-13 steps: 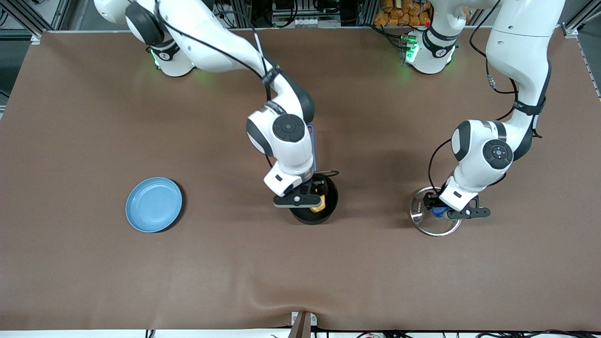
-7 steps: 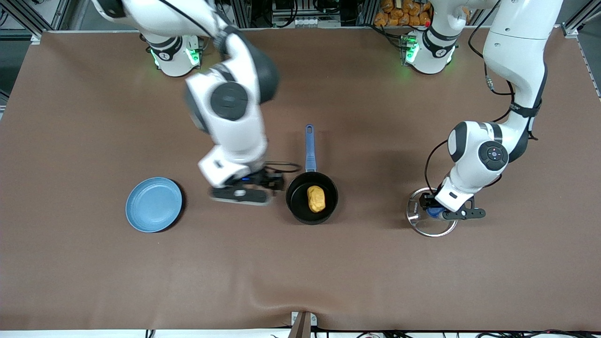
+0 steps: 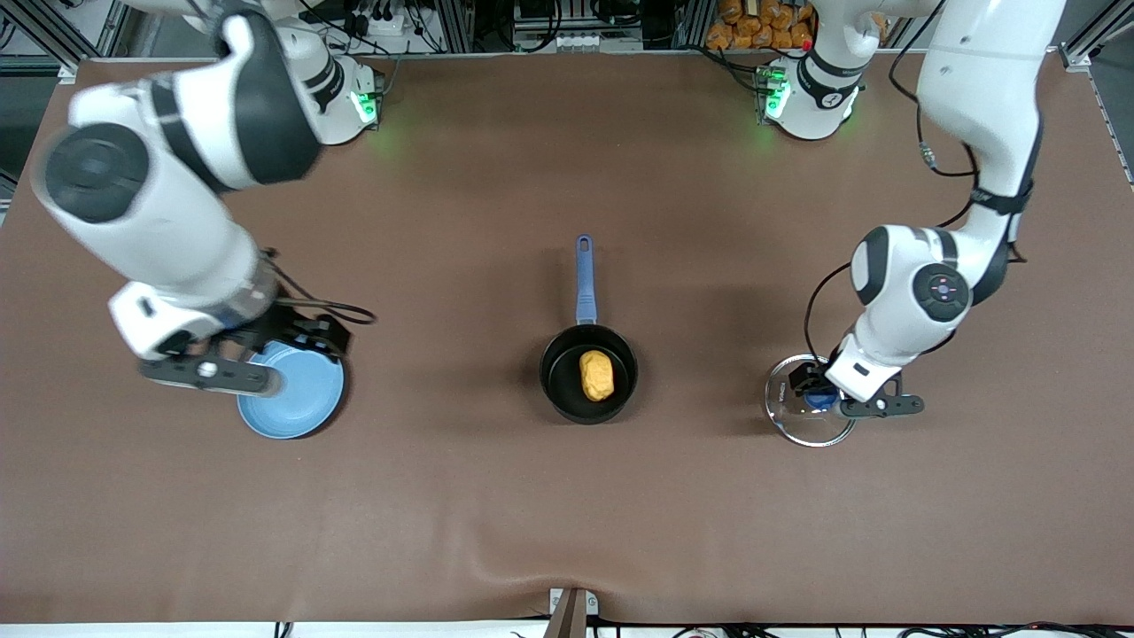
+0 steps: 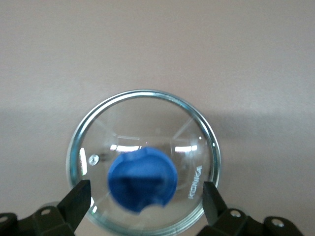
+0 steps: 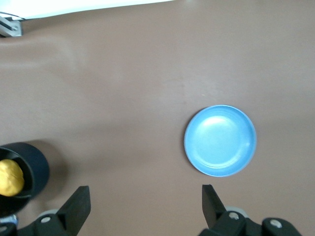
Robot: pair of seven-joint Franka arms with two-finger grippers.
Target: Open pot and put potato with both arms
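The task looked all but done: the potato (image 3: 596, 375) lay in the open pot (image 3: 588, 372) at frame centre, the lid (image 3: 808, 412) rested on the tabletop (image 3: 567, 496) at lower right with the released left tool (image 3: 837, 403) spread around its knob (image 4: 141, 179), and the empty, spread right tool (image 3: 232, 377) hung above the plate (image 3: 301, 399) at lower left.

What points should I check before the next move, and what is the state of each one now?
1. Potato lies inside the pot: ok.
2. Pot is uncovered, and the lid rests on the table toward the left arm's end: ok.
3. Left gripper is open around the lid's blue knob, fingers apart from it: ok.
4. Right gripper is open and empty, over the blue plate: ok.
5. Pot handle is free of both arms: ok.
6. Whether the lid lies flat: cannot tell.
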